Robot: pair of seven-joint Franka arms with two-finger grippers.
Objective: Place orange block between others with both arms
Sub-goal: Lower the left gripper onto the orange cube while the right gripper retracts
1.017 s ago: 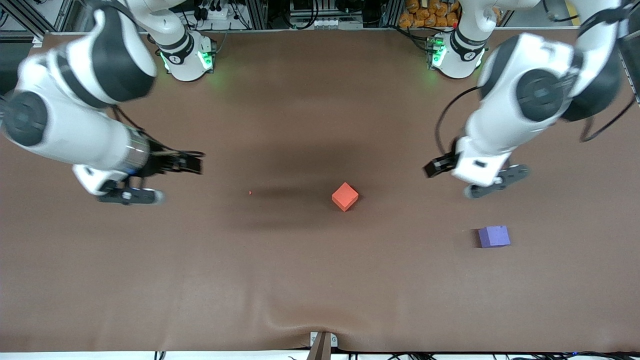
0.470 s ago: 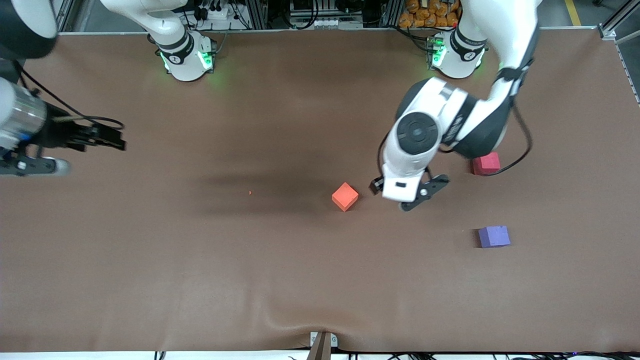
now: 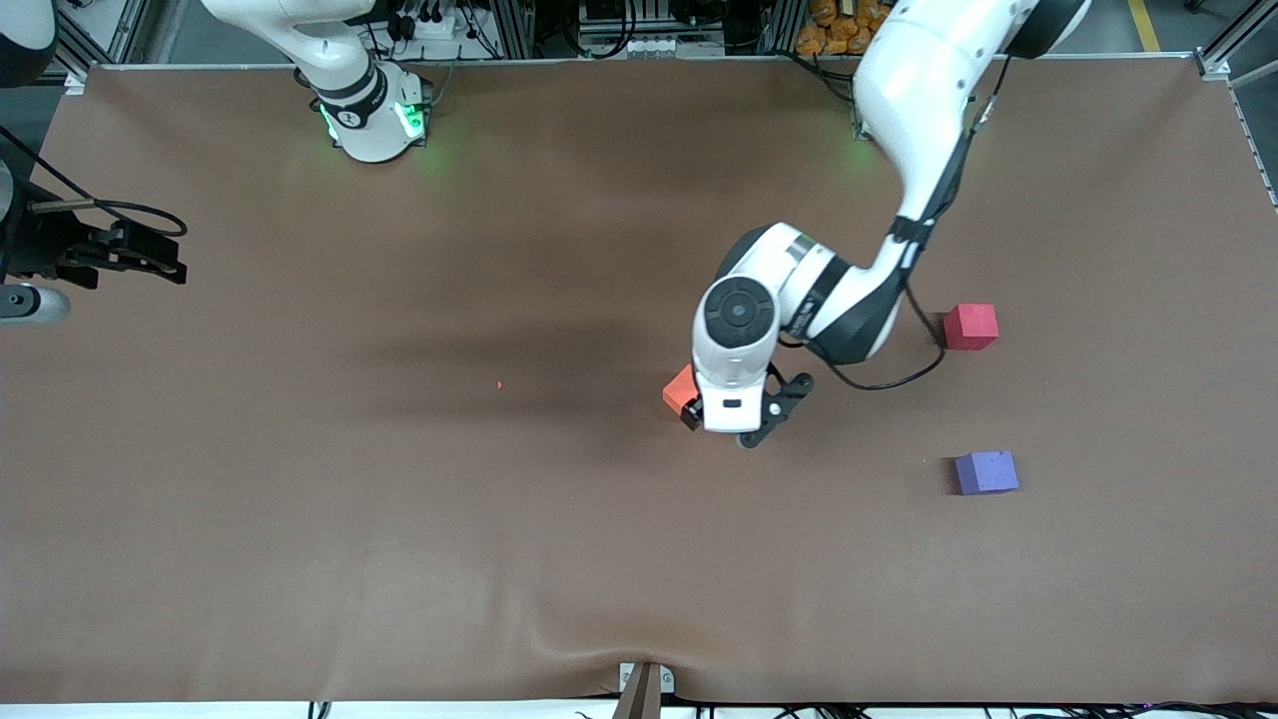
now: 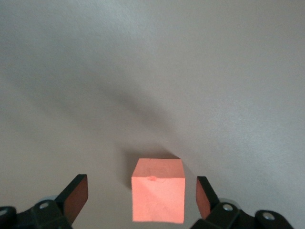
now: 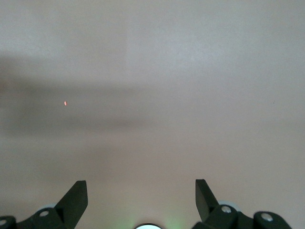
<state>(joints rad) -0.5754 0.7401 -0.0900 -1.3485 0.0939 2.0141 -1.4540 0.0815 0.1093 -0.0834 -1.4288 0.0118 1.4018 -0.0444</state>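
My left gripper [image 4: 142, 200] hangs spread above the orange block [image 4: 158, 196] mid-table; it looks light, soft foam, so I'd pinch its flat sides. My right gripper [image 5: 141, 200] waits spread near the table's edge.

— How was the light?
— Even and bright from overhead. A broad soft shadow lay across the middle of the brown table [image 3: 300, 519], and green glow from the right arm's base [image 3: 374, 120] spilled onto it.
— Any blur or glare?
— The front view was sharp. In the left wrist view the orange block [image 4: 158, 196] cast a short dark shadow, and the cloth looked washed-out grey.
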